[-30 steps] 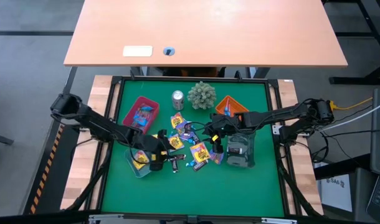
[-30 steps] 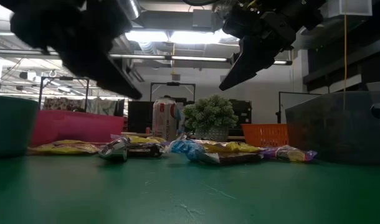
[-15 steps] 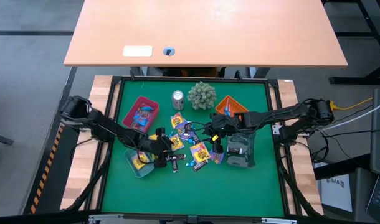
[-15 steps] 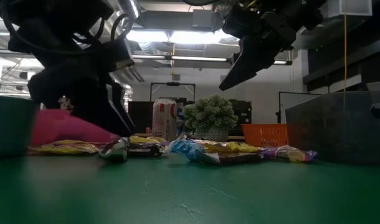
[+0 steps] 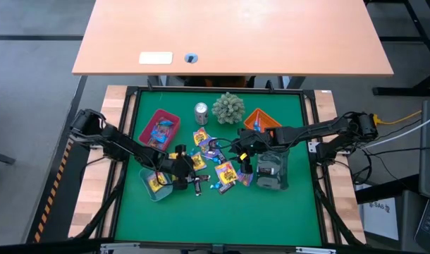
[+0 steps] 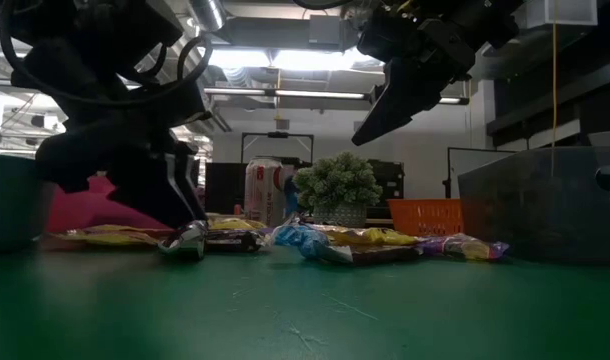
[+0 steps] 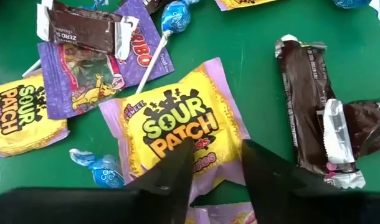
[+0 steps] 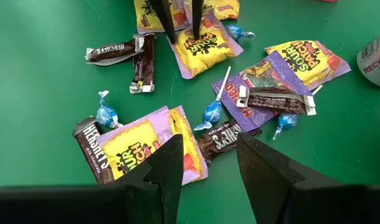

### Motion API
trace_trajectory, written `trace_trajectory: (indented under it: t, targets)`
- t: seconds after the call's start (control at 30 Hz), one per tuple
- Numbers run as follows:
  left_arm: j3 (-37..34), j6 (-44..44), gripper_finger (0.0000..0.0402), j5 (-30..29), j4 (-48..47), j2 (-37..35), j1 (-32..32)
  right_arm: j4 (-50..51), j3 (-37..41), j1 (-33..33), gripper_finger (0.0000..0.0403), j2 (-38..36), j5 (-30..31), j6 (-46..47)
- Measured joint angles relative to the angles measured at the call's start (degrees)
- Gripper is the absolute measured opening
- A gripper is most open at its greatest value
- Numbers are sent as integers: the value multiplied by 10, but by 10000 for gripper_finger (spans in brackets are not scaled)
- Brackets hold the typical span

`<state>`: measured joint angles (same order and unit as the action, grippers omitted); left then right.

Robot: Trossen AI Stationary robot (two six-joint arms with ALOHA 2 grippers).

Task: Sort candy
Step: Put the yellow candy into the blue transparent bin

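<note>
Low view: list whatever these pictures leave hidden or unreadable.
- Low view: the left claw blocks the pink plastic tray.
- High view: print on the small wrapped candy is too small to read.
- Left wrist view: the yellow Sour Patch packet is partly covered by the claw's dark fingers.

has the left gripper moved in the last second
Yes. The left gripper has dropped toward the mat in the low view, down over a yellow Sour Patch packet, fingers open.

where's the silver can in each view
High view: silver can near the mat's far edge, just left of the plant ball.
Low view: can mid-background, again left of the plant ball, the shared landmark.
Left wrist view: not in it.
Right wrist view: can cut off at the edge.
</note>
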<state>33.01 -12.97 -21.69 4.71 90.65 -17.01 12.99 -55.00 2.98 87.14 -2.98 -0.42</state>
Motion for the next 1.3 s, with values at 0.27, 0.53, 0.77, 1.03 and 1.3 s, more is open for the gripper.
trace_trajectory:
  t: [0.27,0.53,0.77,1.03,1.3]
  targets:
    - [0,-1,28,1,1,0,0,0,0,0,149,0,0,0]
    - [-1,-5,3,3,14,-6,0,0,0,0,149,0,0,0]
    - [-1,-10,0,3,20,-49,0,0,0,0,149,0,0,0]
    - [-1,-20,0,27,14,-142,0,1,0,0,149,0,0,0]
    - [-1,-73,0,161,-72,-268,0,2,0,0,149,0,0,0]
